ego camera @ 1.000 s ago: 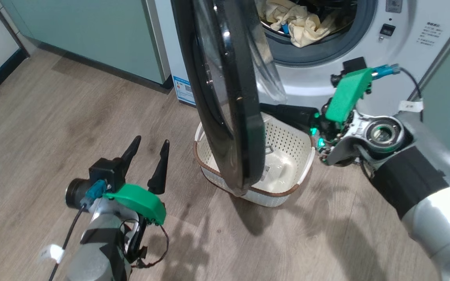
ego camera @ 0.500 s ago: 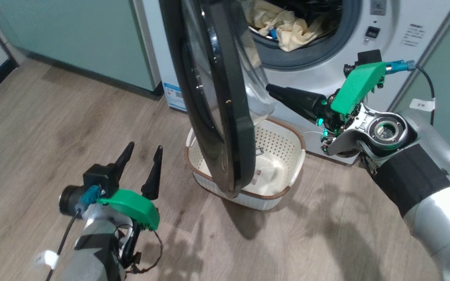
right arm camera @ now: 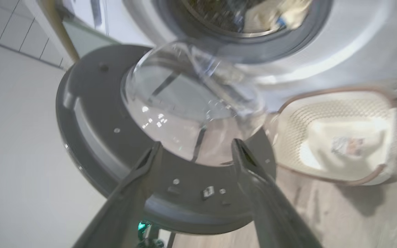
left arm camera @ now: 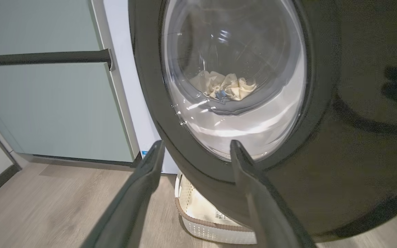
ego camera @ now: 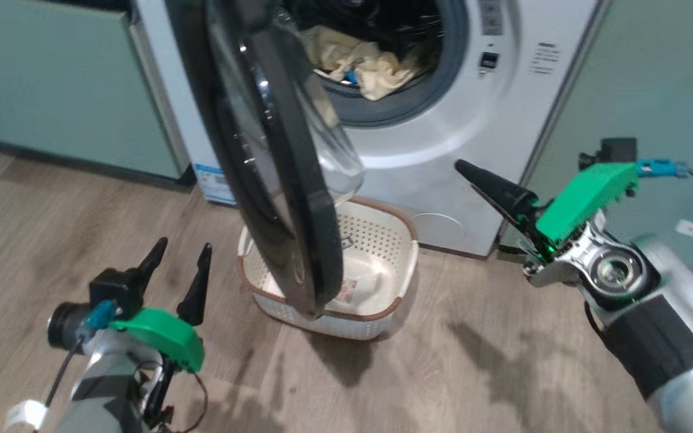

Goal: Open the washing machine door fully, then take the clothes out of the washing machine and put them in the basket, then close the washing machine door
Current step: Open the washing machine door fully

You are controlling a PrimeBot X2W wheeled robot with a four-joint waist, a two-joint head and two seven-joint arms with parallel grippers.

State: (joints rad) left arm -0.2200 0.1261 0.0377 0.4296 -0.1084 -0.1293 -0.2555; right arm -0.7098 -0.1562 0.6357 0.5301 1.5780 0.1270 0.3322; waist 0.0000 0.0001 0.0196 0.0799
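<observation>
In the head view the washing machine (ego camera: 479, 138) stood between pale green cabinets (ego camera: 52, 90), and the washing machine door (ego camera: 274, 198) hung partly open, seen almost edge-on, with its lower edge above the left part of the basket (ego camera: 382, 231). The basket sat on the wooden floor (ego camera: 503, 373) just in front of the machine. The clothes (ego camera: 364, 60) lay in the drum, bunched against the grey gasket at the bottom of the opening. The left claw (ego camera: 182, 244) hovered low at the left, released and holding nothing, apart from the door. The right claw (ego camera: 464, 168) was raised at the right, near the machine's front and pointing toward the door without touching it. In the left wrist view that claw's two fingers stood spread, the door's glossy black rim and domed glass lay close beyond them, the clothes showed through the glass, and a corner of the basket showed under the door. In the right wrist view, which was blurred, the right claw's fingers stood wide apart and held nothing, facing the door's grey inner ring and glass bowl, with the basket to the right on the floor.
</observation>
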